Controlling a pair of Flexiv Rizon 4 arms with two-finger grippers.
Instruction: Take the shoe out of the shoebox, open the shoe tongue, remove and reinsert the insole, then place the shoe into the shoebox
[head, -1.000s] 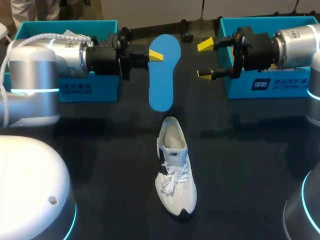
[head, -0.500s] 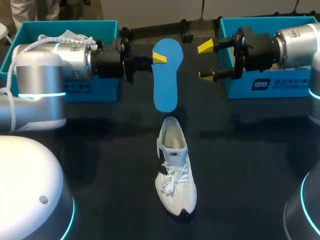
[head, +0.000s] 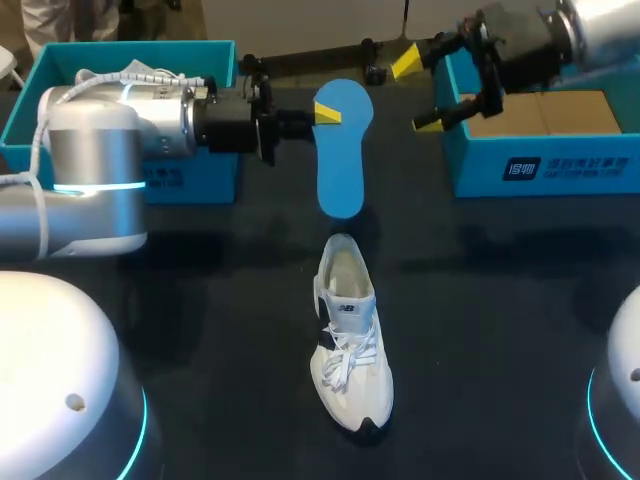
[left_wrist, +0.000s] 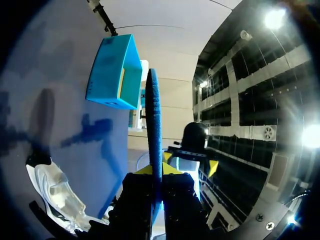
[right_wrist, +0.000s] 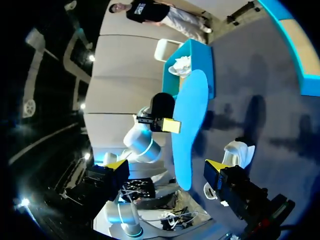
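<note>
A blue insole hangs upright above the table, and my left gripper is shut on its upper part. Along the left wrist view it shows edge-on, pinched between the fingers of that gripper. The white shoe lies on the dark table below the insole, heel toward it, toe toward the front. My right gripper stands open to the right of the insole, apart from it, by the right box. In the right wrist view the insole lies ahead of the wide-spread right gripper, with the shoe beyond.
A blue shoebox with white paper inside stands at the back left, behind my left arm. A second blue shoebox with a cardboard-coloured floor stands at the back right, under my right arm.
My left gripper has carried the insole a little to the right. My right arm has lifted and drawn back toward the far right, still open.
</note>
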